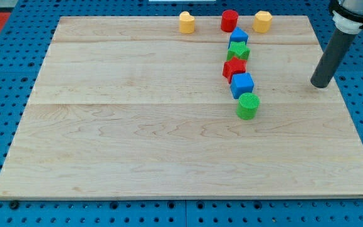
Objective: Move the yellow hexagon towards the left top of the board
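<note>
Eight small blocks sit on the wooden board [137, 145]. Up near 1 o'clock is the yellow hexagon [262, 21], with a red cylinder [229, 20] at its 9 o'clock and another yellow block [186, 22] (its shape is hard to tell) further that way. Below them runs a line: a blue block [238, 37], a green block [239, 51], a red block [234, 68], a blue cube [242, 84] and a green cylinder [247, 105]. My tip [321, 84] is a bare rod holding nothing, at 4 o'clock from the hexagon, well apart.
</note>
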Controlling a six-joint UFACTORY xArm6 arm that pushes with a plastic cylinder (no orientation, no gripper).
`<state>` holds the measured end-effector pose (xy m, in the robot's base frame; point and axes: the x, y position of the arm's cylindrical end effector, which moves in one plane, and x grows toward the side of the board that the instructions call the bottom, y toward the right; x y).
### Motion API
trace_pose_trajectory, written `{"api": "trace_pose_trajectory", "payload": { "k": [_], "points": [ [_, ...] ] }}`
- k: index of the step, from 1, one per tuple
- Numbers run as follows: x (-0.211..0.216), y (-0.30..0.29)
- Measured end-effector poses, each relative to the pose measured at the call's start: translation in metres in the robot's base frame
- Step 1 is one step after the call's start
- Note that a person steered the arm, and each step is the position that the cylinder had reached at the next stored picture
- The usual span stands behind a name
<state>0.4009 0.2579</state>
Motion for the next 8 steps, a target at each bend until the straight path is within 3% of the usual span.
{"api": "trace_pose_trajectory", "payload": {
  "k": [4, 5, 7, 8],
  "points": [
    [0.0, 0.001],
    [-0.017, -0.017],
    [-0.137, 0.003],
    [-0.168, -0.025]
  ]
}}
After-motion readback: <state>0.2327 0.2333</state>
